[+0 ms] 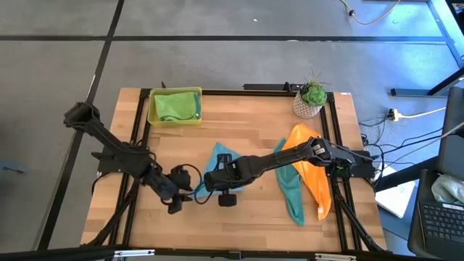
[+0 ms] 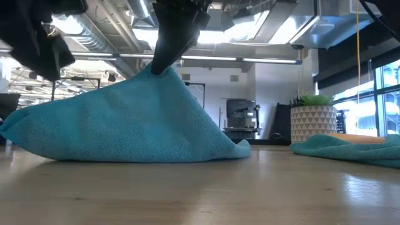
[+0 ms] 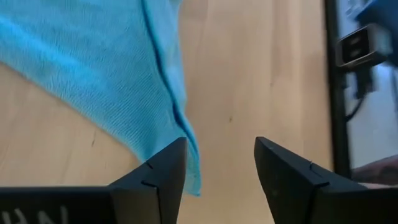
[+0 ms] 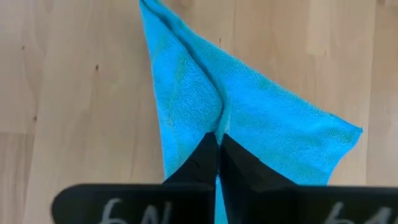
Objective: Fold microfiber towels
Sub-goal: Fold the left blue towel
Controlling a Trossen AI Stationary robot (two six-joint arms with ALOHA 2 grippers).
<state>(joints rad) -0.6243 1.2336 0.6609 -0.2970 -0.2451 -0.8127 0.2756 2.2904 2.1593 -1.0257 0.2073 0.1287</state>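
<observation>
A light blue towel lies near the table's middle and is raised into a tent, its lower edges resting on the wood. My right gripper is shut on its peak. My left gripper is open just to the towel's left, above one corner and holding nothing. A teal towel and an orange towel lie bunched at the right. A lime green towel sits in the tray. My right gripper pinches a raised fold of the light blue towel between its two shut fingers, from above, pointing down. The cloth runs up into the fingers in several layers. The pinched part is lifted into a peak, and the towel's edges stay on the table.
The yellow-green tray stands at the far left of the table. A potted plant stands at the far right. Bare wood shows along the near edge and between the tray and the plant.
</observation>
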